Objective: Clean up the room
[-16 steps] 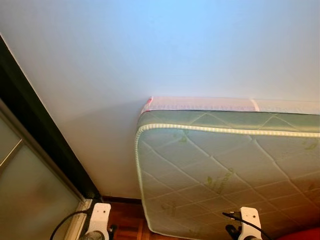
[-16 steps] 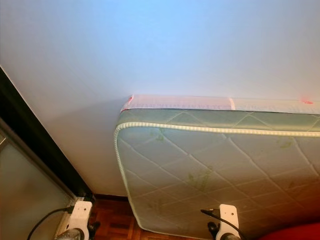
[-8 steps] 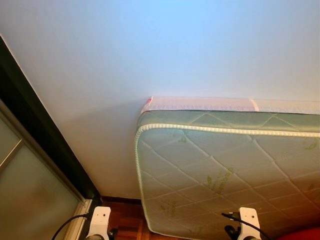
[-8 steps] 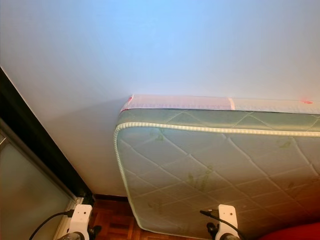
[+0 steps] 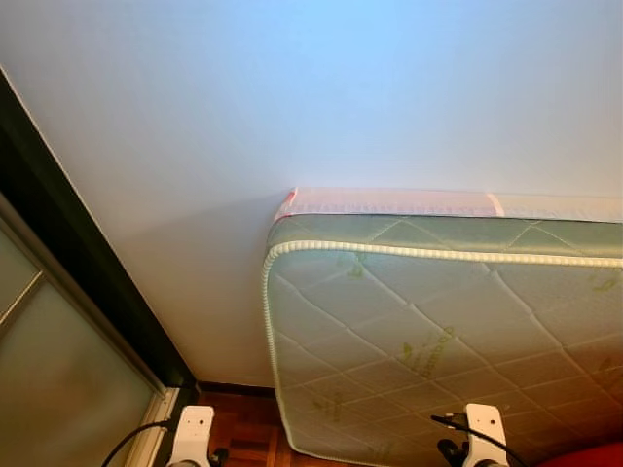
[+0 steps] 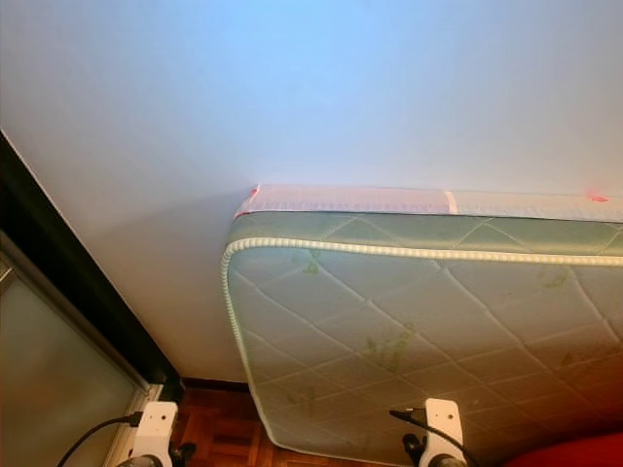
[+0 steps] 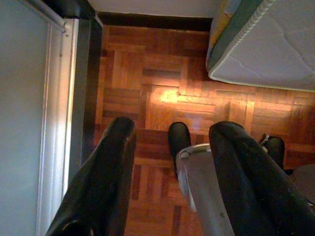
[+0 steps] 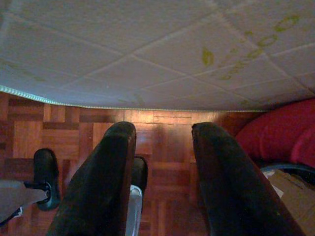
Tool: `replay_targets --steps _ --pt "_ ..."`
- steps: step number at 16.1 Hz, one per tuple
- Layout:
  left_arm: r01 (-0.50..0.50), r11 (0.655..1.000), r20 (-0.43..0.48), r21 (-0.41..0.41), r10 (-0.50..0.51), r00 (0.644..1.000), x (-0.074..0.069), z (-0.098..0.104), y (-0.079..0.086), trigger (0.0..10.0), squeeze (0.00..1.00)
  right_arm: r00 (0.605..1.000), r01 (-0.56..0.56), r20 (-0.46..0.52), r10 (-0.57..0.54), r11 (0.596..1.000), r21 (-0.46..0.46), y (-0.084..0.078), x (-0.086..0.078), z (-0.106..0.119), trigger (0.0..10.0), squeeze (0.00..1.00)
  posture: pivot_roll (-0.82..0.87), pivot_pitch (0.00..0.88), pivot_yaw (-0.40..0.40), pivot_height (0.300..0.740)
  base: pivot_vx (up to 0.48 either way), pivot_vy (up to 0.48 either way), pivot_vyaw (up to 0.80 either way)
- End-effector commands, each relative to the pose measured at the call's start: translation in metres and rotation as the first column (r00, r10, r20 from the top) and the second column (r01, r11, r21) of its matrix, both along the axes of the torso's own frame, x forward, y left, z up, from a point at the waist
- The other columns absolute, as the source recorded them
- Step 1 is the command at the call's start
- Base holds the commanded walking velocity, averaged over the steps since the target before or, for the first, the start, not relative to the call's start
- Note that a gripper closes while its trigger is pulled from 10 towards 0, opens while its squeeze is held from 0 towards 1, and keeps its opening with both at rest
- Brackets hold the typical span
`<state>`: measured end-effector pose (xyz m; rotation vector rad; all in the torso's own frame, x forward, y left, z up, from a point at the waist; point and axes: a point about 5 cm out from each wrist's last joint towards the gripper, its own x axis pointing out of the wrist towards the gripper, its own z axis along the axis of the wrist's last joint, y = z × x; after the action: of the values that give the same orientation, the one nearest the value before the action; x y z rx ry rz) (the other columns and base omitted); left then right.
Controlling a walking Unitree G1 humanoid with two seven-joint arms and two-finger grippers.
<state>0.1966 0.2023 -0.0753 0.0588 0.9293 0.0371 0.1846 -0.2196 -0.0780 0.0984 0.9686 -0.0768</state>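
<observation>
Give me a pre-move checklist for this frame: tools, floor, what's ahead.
1. Left tool open, nothing held: ok.
2. Right tool open, nothing held: ok.
3. Path ahead: mattress leans on the wall, close in front: not ok for walking forward.
4. Parquet floor under left tool bare: ok.
5. Red object near right tool, identity: cannot tell.
6. Item to tidy picked out: cannot tell.

A quilted mattress [image 5: 448, 331] with green leaf prints leans against the white wall [image 5: 292, 97]. At seven o'clock runs a dark-framed frosted sliding door [image 5: 49, 360]. Below lies wooden parquet floor [image 7: 162, 98]; a red cushion [image 8: 285, 132] sits at four o'clock.
</observation>
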Motion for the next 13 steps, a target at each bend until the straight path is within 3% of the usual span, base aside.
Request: replay_targets --steps 1,13 --pt "-0.007 1.000 -0.019 -0.005 0.006 1.000 -0.007 -0.003 0.002 10.0 0.00 1.000 0.011 -0.002 -0.011 1.000 0.003 0.000 0.000 0.000 10.0 0.00 0.05 0.000 -0.015 0.740 -0.262 0.000 0.00" --pt "-0.011 1.000 -0.037 0.007 0.011 0.999 -0.017 -0.006 0.011 10.0 0.00 1.000 0.016 0.009 -0.016 1.000 0.021 0.001 0.001 0.000 10.0 0.00 0.06 0.000 -0.013 0.740 -0.280 0.000 0.00"
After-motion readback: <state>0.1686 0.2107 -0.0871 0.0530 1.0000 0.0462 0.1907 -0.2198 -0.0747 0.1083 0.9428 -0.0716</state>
